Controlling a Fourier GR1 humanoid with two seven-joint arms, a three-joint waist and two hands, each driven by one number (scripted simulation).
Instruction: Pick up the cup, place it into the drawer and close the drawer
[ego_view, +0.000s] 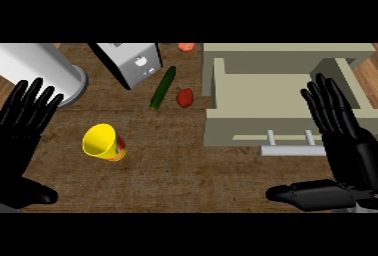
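Observation:
A yellow cup (102, 142) with a red patterned side stands upright on the wooden counter at centre left, its mouth facing up. The beige drawer (283, 127) stands pulled open at the right, its inside bare, with a pale bar handle (291, 148) on its front. My left hand (21, 131) is open at the left edge, fingers straight, well left of the cup and apart from it. Over the drawer's right side, my right hand (345, 135) is open too, with its thumb spread low.
A green cucumber (162, 88) and a red pepper (184, 97) lie between the cup and the drawer. A tomato (186, 47) sits at the back. A grey cylinder (44, 70) and a grey box appliance (133, 62) stand at the back left.

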